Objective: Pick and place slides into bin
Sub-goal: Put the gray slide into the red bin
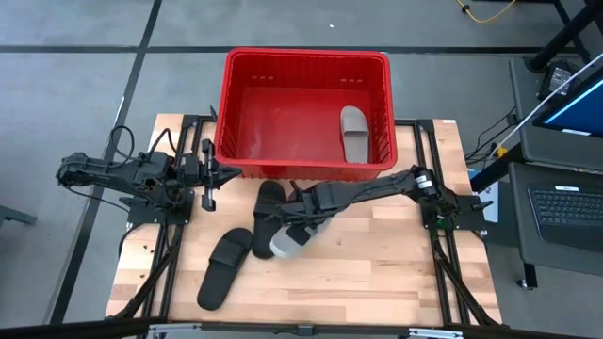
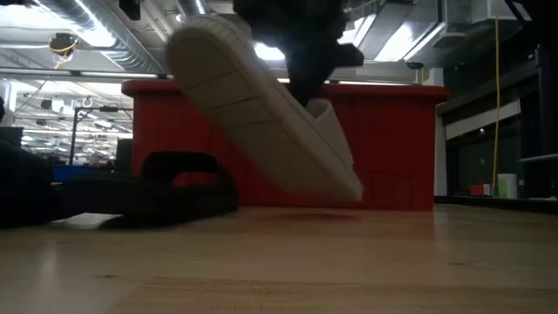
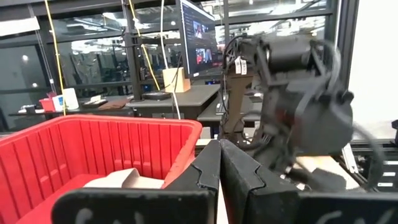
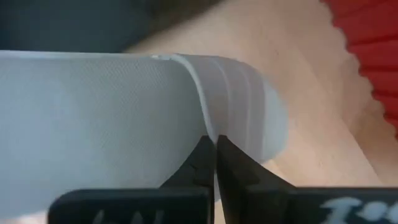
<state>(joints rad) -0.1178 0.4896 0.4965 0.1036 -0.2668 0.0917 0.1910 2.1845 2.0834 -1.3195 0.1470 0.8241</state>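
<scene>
The right claw [image 1: 294,235] is clamped on a light grey slide [image 2: 261,109], near the middle of the worktop [image 1: 377,273] at about 6 o'clock from the red bin [image 1: 306,64]. In the low view this slide is clear of the wood and steeply tilted, its ridged sole facing down and out, one end high and the other low just above the surface. In the right wrist view the dark fingertips [image 4: 214,158] pinch together at the edge of its wide strap.

A second grey slide [image 1: 354,134] lies inside the bin, toward its 3 o'clock wall. One black slide [image 1: 268,209] lies just beside the claw at its 10 o'clock, in front of the bin. The other black slide [image 1: 223,268] lies at 7 o'clock from the claw, angled.

The left claw [image 1: 209,174] waits at the bin's 8 o'clock corner, its fingers clenched together on nothing.
</scene>
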